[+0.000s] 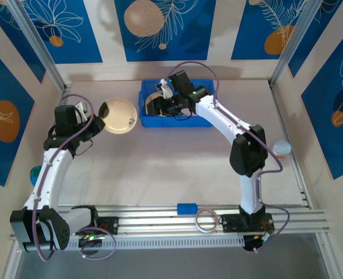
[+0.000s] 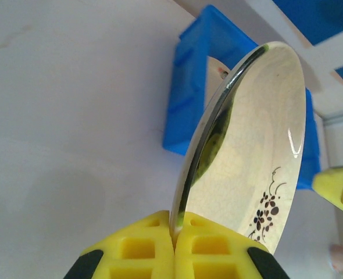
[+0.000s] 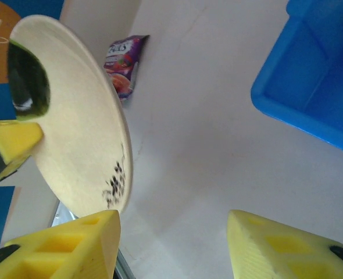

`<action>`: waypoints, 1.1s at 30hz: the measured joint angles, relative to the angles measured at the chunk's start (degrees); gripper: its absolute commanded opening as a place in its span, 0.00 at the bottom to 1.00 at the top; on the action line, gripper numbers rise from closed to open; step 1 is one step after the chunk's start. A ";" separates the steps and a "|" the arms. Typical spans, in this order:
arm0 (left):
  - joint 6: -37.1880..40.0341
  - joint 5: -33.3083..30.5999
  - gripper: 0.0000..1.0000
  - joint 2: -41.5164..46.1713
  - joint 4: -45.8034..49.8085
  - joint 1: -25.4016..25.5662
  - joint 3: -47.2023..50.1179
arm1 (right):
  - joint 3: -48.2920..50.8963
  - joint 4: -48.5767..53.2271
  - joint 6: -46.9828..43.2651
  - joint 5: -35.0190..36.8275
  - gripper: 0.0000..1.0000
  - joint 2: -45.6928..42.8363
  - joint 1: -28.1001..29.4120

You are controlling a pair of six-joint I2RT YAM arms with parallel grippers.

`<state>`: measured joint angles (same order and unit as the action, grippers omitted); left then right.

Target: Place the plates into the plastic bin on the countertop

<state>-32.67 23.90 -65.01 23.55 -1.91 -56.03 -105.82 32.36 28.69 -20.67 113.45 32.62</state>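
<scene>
Slip risk: left gripper point(image 2: 174, 235) clamped on cream plate point(image 2: 247, 151) rim; right gripper point(image 3: 172, 232), jaws apart, crowds blue bin point(image 1: 202, 122), so collision is possible.

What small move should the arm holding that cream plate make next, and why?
Probably swing the cream round plate right, over the blue plastic bin: the left pincer clamps its rim, and it hangs beside the bin, outside it.

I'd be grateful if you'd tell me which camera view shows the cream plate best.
The left wrist view: the cream plate is close up, its rim pinched by the left gripper, floral print clear. The top external shows it whole but small, left of the blue bin; the right wrist shows part of its face.
</scene>
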 measured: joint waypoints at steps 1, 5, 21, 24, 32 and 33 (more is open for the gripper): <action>0.00 0.92 0.00 -0.35 0.04 0.72 -0.28 | 0.98 -0.85 0.28 -0.63 0.52 -0.59 -0.28; -0.02 3.17 0.00 -1.86 0.31 4.00 -1.79 | 3.54 -3.63 1.44 -2.32 0.52 -1.68 -1.70; -2.21 2.62 0.00 -6.19 -1.62 10.56 -2.84 | 5.42 -5.68 0.96 -2.95 0.00 -1.92 -1.79; -2.64 2.43 0.00 -6.69 -1.70 10.56 -2.97 | 5.44 -5.77 0.70 -2.93 0.00 -1.92 -1.86; -2.89 0.92 0.94 -8.07 -2.10 10.69 -3.61 | 5.44 -5.44 2.05 -0.90 0.00 -1.92 -2.16; -2.91 0.42 1.00 -8.09 -2.08 10.69 -3.61 | 5.44 -5.33 2.51 -0.24 0.00 -1.92 -2.29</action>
<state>-35.57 24.32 -73.10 21.47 8.78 -59.64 -100.38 27.03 31.20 -20.91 111.53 30.33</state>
